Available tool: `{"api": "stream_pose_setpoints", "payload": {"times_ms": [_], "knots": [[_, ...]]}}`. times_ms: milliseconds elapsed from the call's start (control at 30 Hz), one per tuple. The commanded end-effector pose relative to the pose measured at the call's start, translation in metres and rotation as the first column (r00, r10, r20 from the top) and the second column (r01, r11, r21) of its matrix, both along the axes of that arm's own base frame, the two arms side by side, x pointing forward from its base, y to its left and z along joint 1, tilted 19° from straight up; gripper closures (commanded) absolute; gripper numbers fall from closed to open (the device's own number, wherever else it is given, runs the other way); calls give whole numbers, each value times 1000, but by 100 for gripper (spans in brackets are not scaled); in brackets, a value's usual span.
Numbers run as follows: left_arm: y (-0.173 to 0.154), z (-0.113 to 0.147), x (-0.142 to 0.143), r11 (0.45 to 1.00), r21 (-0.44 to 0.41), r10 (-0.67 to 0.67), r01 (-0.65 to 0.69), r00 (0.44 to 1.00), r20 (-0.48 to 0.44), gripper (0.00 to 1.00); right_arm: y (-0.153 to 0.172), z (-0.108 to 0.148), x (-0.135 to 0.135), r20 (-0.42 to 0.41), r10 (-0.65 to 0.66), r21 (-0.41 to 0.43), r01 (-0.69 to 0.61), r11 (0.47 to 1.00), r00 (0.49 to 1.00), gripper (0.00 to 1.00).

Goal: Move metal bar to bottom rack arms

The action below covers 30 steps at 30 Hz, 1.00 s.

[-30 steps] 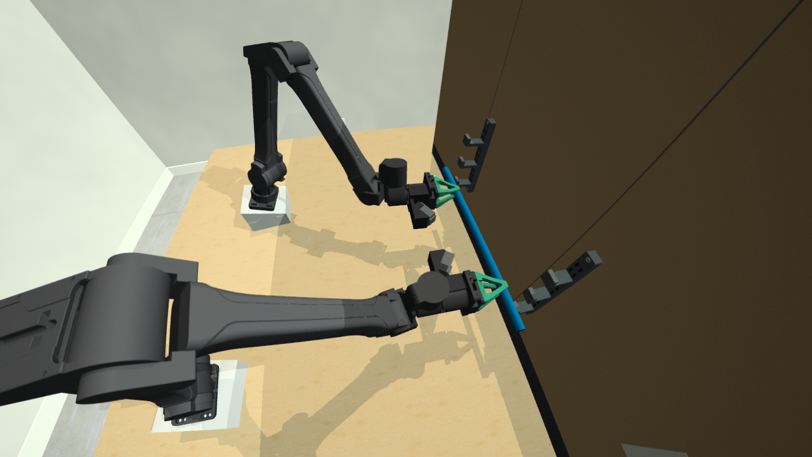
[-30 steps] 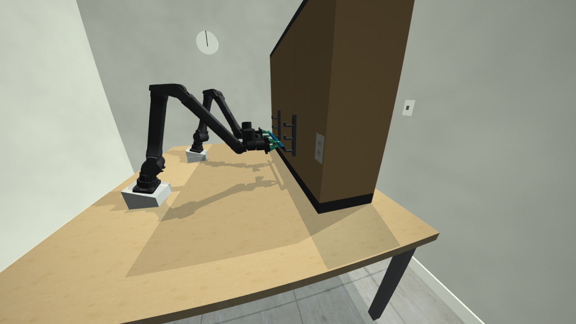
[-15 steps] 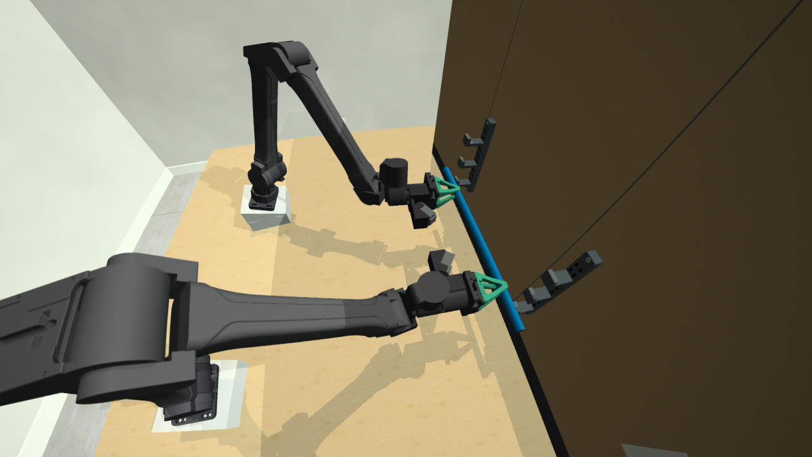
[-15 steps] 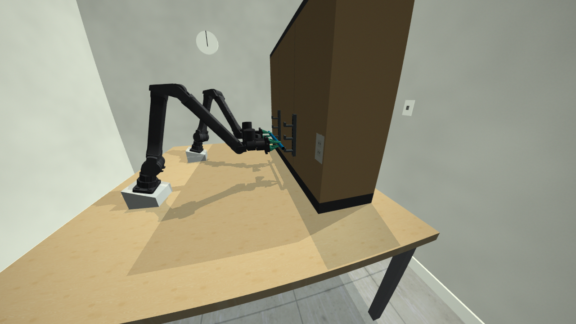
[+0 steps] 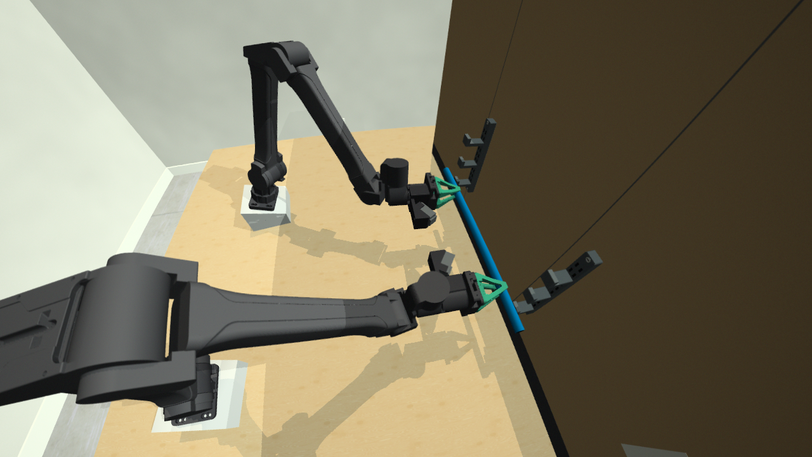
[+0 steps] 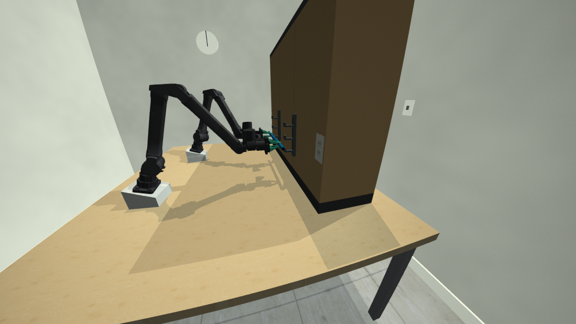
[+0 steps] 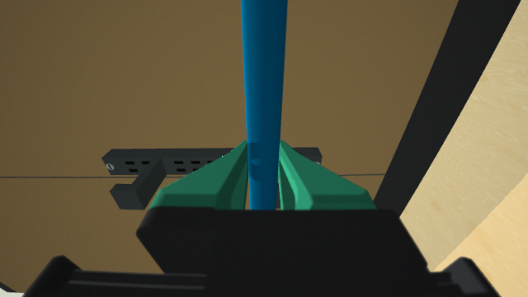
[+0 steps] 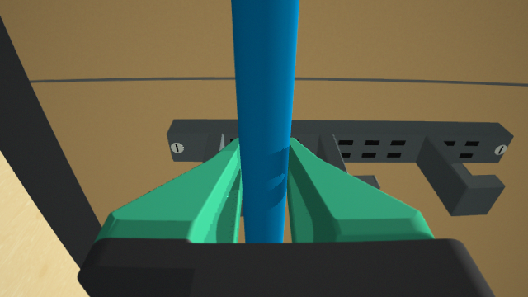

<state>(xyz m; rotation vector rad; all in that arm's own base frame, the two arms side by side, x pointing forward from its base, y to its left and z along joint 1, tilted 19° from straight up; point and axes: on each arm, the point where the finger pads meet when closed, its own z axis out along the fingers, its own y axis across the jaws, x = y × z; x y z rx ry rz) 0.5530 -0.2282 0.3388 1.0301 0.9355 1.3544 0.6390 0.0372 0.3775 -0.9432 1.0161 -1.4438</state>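
A lab-like room: two robot arms [image 5: 323, 119] [image 6: 201, 116] on a wooden table [image 5: 335, 250] [image 6: 225, 249] facing a wall rack [image 5: 481, 156] [image 6: 294, 135].

Bar [image 5: 482, 240] [image 6: 276, 139] [image 7: 264, 82] [image 8: 265, 82] in both hands [image 5: 457, 190] [image 5: 504, 285] [image 6: 271, 132] [image 6: 279, 142] [image 7: 264, 142] [image 8: 265, 140], before wall rack [image 5: 579, 269] [image 6: 294, 135] [image 7: 173, 153] [image 8: 392, 127], above table [image 5: 397, 420] [image 6: 241, 262] [image 7: 507, 124] [image 8: 21, 231].
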Motion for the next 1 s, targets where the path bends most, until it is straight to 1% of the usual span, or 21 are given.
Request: {"api": "stream_pose_setpoints", "payload": {"times_ms": [0, 233, 333, 500, 733, 967], "knots": [[17, 61, 15, 997, -72, 50, -42, 994, 99, 100, 6, 54, -5, 89, 15, 20, -17, 1000, 996, 100], [18, 63, 15, 997, -72, 50, -42, 994, 99, 100, 7, 55, -6, 89, 15, 20, -17, 1000, 996, 100], [21, 77, 16, 997, -72, 50, -42, 994, 99, 100, 8, 57, -7, 89, 15, 20, -17, 1000, 996, 100], [24, 87, 14, 997, -72, 50, -42, 994, 99, 100, 9, 59, -8, 89, 15, 20, -17, 1000, 996, 100], [26, 97, 10, 997, -72, 50, -42, 994, 99, 100, 11, 63, -10, 89, 15, 20, -17, 1000, 996, 100], [26, 101, 13, 997, -72, 50, -42, 994, 99, 100, 10, 62, -10, 89, 15, 20, -17, 1000, 996, 100]]}}
